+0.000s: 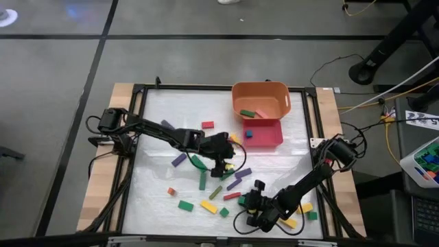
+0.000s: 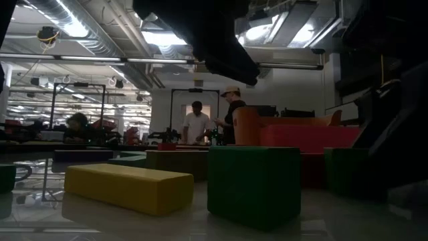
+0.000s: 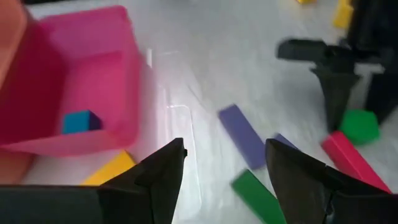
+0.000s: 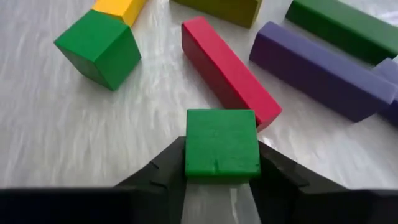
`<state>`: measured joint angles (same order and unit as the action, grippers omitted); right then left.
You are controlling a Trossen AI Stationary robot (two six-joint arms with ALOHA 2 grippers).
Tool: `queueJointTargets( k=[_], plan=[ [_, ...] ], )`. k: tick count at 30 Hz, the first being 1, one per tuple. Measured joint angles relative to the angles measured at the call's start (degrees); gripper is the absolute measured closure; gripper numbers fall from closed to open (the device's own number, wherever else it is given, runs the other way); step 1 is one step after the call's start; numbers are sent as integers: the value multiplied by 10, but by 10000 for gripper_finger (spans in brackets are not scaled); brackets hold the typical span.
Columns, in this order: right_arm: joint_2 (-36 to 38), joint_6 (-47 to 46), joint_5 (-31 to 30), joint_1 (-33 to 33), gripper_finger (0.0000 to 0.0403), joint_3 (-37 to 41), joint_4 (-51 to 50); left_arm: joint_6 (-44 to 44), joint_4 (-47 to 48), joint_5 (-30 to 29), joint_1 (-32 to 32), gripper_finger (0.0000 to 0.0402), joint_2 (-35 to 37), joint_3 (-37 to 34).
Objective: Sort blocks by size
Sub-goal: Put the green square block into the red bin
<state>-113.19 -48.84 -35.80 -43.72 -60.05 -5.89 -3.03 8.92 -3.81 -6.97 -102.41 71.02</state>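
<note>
While the left arm reaches in over the middle of the tabletop point(image 1: 158, 123), the right end effector point(image 4: 222, 180) sits low near the front edge, its two dark fingers pressed against the sides of a small green cube point(image 4: 221, 144), clenched on it. Just beyond that cube lies a red bar point(image 4: 229, 71), close but not clearly touching it; a purple bar point(image 4: 321, 70) lies beside the red one, a second green cube point(image 4: 99, 47) sits apart on the other side, and a long green bar point(image 4: 343, 27) lies farther out.

The left end effector point(image 3: 225, 169) hangs with its fingers partly open, released and holding nothing. Past them lie a purple block point(image 3: 241, 134) and a green block point(image 3: 256, 193) on the bare surface. Near it stands the pink-red tray point(image 3: 118, 74), which holds a blue cube point(image 3: 79, 122).

From above, the remaining blocks lie scattered across the tabletop. The orange bin point(image 1: 260, 100) at the far side holds a green bar point(image 1: 247, 113) and a pink piece point(image 1: 260, 114), and touches the tray.
</note>
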Motion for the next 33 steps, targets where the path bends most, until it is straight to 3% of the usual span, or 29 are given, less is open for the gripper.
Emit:
queueJointTargets(
  k=[9,17,21,26,33],
  plan=[
    [50,57,-13,2,272,0,-40,12,47,0,-50,192,2,0],
    [167,62,-69,53,265,0,-263,44,132,-2,-57,192,12,0],
    [208,99,-112,105,267,0,-360,75,172,-3,-50,192,17,0],
    [221,159,-121,196,264,0,-416,105,187,-5,-24,192,17,0],
    [220,229,-56,321,262,0,-426,116,216,-5,20,192,17,0]
  ],
)
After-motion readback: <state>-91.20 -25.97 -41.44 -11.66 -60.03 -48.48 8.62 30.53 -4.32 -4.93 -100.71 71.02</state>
